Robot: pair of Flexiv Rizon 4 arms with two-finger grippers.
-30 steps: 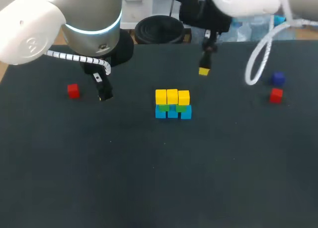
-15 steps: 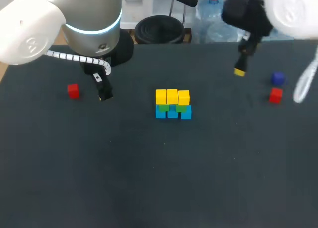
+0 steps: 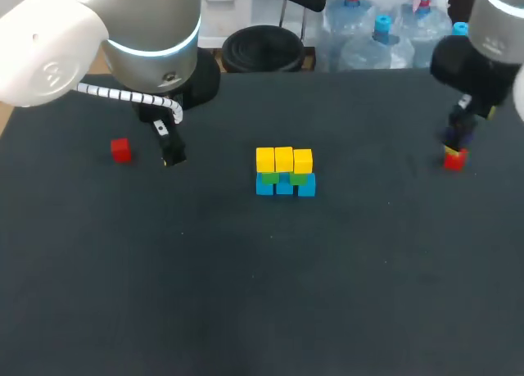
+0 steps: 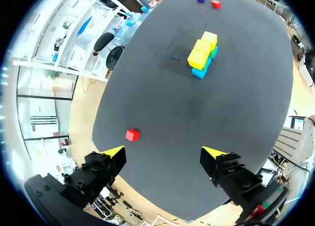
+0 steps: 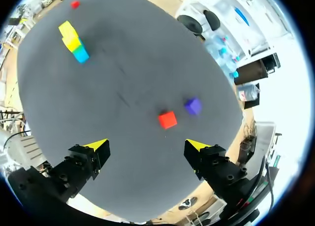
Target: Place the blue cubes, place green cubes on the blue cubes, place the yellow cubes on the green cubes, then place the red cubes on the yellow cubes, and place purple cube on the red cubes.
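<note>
Both pairs of jaws stand spread. The right jaws hang over the right red cube [image 5: 168, 119], which sits just beside the purple cube [image 5: 193, 106]. The left jaws are near the left red cube [image 3: 121, 150].

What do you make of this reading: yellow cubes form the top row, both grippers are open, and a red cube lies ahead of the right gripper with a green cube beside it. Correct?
One detail is wrong: beside that red cube lies a purple cube, not a green one, as the right wrist view shows. The rest holds: the yellow cubes form the top row, and the left gripper and right gripper are open.
</note>
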